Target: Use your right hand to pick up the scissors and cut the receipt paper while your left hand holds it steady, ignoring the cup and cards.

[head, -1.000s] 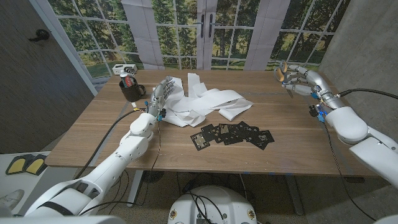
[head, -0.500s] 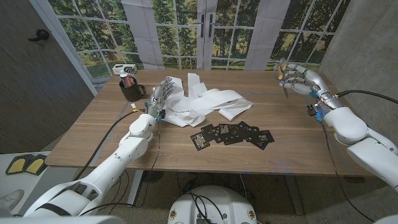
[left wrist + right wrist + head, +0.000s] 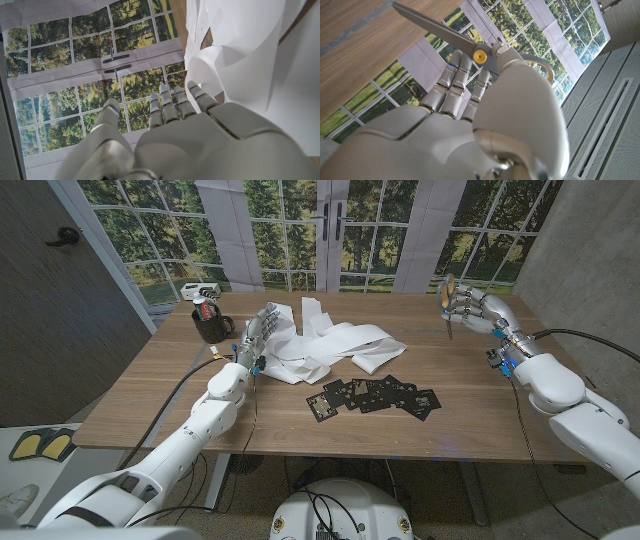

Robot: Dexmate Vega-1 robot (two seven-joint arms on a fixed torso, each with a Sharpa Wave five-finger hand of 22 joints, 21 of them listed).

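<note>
The white receipt paper (image 3: 335,342) lies in loose crumpled loops at the table's far middle. My left hand (image 3: 262,328) is at its left end with fingers stretched out against the paper; in the left wrist view those fingers (image 3: 172,102) reach beside a curl of the receipt paper (image 3: 240,60), gripping nothing. My right hand (image 3: 478,310) is raised over the far right of the table and grips the scissors (image 3: 449,305), well apart from the paper. The right wrist view shows the scissors (image 3: 437,27) with steel blades together, a yellow pivot and yellowish handles held by my right hand (image 3: 485,115).
A dark cup (image 3: 210,326) with items in it stands at the far left, just left of my left hand. Several black patterned cards (image 3: 375,394) lie scattered in front of the paper. Bare wood (image 3: 480,395) spreads between the cards and my right arm.
My right hand has carried the scissors slightly left, toward the table's middle. The left hand and the paper have stayed put.
</note>
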